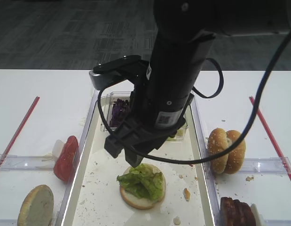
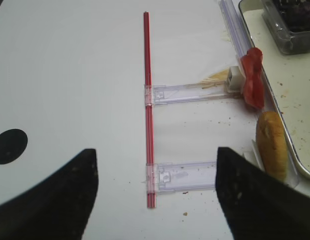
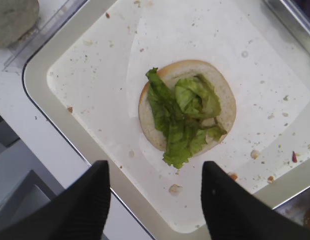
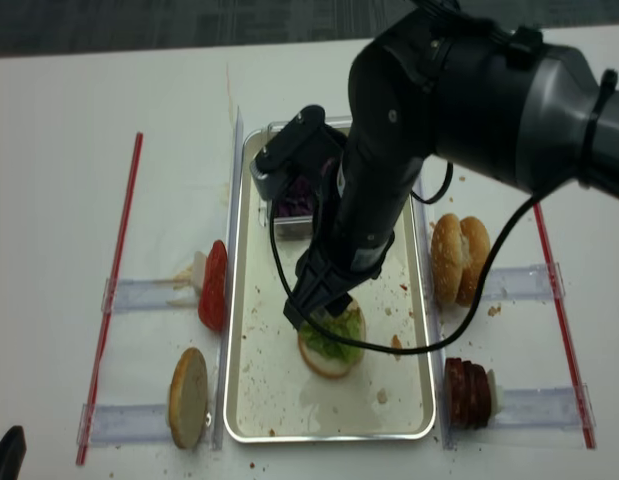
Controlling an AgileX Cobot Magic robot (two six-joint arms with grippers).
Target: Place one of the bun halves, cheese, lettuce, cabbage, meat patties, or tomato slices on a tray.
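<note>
Right gripper (image 3: pixel 153 200) above the tray (image 1: pixel 201 155), jaws apart, empty. Lettuce (image 3: pixel 182 120) lies on a bun half (image 3: pixel 222 100) beneath it.

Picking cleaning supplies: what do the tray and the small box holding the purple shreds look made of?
The tray: likely metal, judging by its shiny raised rim around an off-white, crumb-speckled floor. The small box: clear plastic, since the cabbage shows through its walls.

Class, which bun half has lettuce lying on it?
The bun half inside the tray: lettuce covers its cut face. The others stand bare outside it.
</note>
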